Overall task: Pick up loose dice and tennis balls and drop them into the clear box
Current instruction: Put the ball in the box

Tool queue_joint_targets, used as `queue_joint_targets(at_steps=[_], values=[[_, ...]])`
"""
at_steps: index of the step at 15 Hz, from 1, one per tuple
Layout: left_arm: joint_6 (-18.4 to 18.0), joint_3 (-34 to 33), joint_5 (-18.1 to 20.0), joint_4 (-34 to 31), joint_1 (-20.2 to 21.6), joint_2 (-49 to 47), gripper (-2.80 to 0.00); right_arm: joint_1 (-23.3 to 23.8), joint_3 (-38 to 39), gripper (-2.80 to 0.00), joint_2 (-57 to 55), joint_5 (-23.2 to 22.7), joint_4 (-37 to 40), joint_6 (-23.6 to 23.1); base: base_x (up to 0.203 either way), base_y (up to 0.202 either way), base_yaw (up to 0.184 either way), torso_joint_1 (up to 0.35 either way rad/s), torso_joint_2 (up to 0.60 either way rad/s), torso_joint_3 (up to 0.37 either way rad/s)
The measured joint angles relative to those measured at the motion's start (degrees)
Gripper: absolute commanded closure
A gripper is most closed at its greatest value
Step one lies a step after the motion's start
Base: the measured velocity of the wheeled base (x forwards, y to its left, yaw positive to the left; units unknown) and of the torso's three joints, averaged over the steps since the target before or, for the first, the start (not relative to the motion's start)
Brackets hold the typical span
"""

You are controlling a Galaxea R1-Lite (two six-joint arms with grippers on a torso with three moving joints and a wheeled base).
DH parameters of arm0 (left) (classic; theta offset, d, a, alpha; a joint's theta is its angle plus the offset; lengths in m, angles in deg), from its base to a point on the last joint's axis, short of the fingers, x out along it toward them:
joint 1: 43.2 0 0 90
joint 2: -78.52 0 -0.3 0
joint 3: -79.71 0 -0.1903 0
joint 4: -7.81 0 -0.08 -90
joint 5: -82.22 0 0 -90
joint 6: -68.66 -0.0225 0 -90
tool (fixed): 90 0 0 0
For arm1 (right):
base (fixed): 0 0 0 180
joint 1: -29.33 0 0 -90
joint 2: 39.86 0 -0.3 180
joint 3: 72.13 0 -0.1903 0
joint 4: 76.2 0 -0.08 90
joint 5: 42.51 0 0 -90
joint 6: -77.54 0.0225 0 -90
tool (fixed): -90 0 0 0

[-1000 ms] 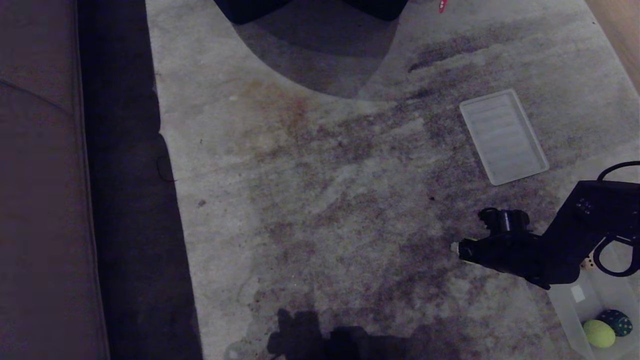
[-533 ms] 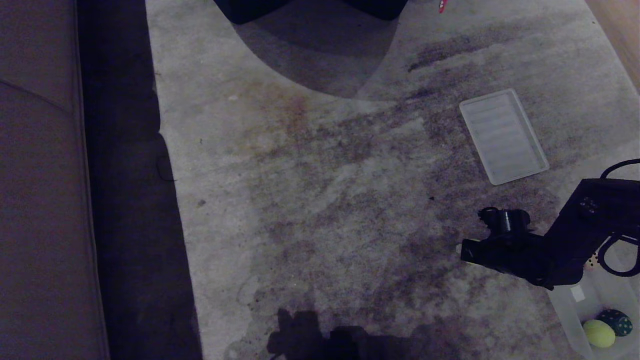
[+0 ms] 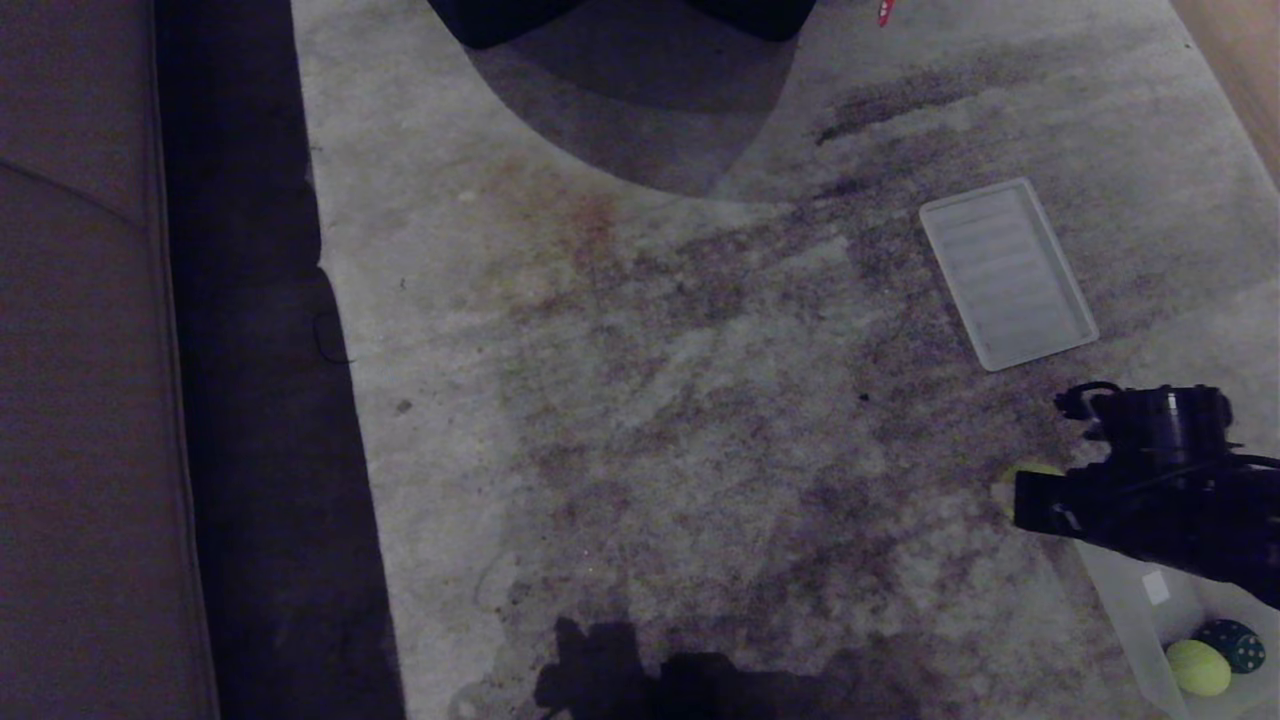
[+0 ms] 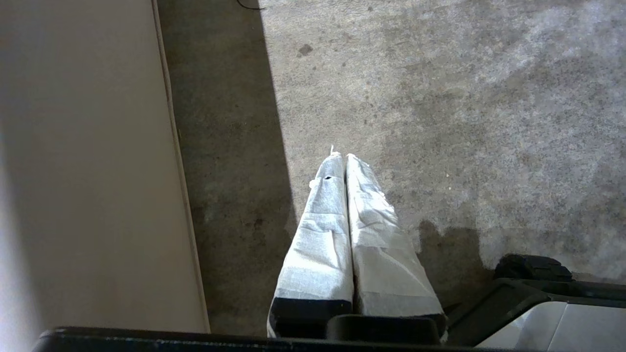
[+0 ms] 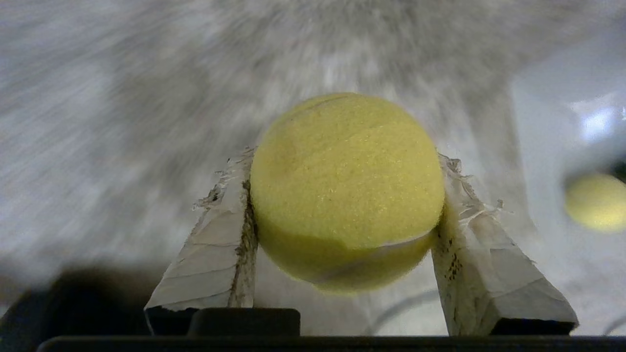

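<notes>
R gripper (image 5: 342, 195) clamped on a tennis ball (image 5: 342, 190), just beside the clear box (image 3: 1125, 600). L gripper (image 4: 346, 161) parked, jaws together.

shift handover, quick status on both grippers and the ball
Right gripper shut on tennis ball, beside the clear box. Left gripper shut, empty, parked over carpet. Box holds a ball and dark green die. Nothing in the way.

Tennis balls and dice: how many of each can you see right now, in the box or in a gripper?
Tennis balls: 2, one clamped in the right gripper, tennis ball, and one lying in the clear box, second ball.
Dice: 1, the dark green die, in the box beside that ball.
Total: 3.
</notes>
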Motion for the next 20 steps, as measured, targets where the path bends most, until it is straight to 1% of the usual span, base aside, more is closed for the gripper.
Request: queue_joint_targets(at_steps=[4,6,9,12,13,14,15,17,18,19,20], values=[[0.0,0.0,0.0,0.0,0.0,0.0,0.00,-1.1,10.9,0.00,29.2,-1.7,14.1,0.1,0.000,0.000,0.000,0.000,0.00,0.000],[0.0,0.0,0.0,0.0,0.0,0.0,0.00,-1.4,14.8,0.00,45.0,-2.3,22.6,0.0,0.000,0.000,0.000,0.000,0.00,0.000],[0.0,0.0,0.0,0.0,0.0,0.0,0.00,-1.5,18.7,0.00,68.0,-4.7,37.1,0.0,0.000,0.000,0.000,0.000,0.00,0.000],[0.0,0.0,0.0,0.0,0.0,0.0,0.00,-1.3,21.0,0.00,86.3,-6.8,48.0,-0.5,0.000,0.000,0.000,0.000,0.00,0.000],[0.0,0.0,0.0,0.0,0.0,0.0,0.00,-1.2,21.6,0.00,90.8,-7.2,49.4,-1.0,0.000,0.000,0.000,0.000,0.00,0.000],[0.0,0.0,0.0,0.0,0.0,0.0,0.00,-1.2,22.8,0.00,94.2,-7.5,48.5,-1.4,0.000,0.000,0.000,0.000,0.00,0.000],[0.0,0.0,0.0,0.0,0.0,0.0,0.00,-1.1,24.8,0.00,96.5,-7.9,44.9,-1.5,0.000,0.000,0.000,0.000,0.00,0.000],[0.0,0.0,0.0,0.0,0.0,0.0,0.00,-1.1,28.3,0.00,99.0,-9.1,34.6,-1.6,0.000,0.000,0.000,0.000,0.00,0.000],[0.0,0.0,0.0,0.0,0.0,0.0,0.00,-1.0,29.3,0.00,99.7,-8.7,31.2,-1.4,0.000,0.000,0.000,0.000,0.00,0.000],[0.0,0.0,0.0,0.0,0.0,0.0,0.00,-1.0,30.0,0.00,100.1,-6.5,30.5,-1.4,0.000,0.000,0.000,0.000,0.00,0.000],[0.0,0.0,0.0,0.0,0.0,0.0,0.00,-1.0,30.4,0.00,100.4,-5.3,30.8,-1.7,0.000,0.000,0.000,0.000,0.00,0.000]])
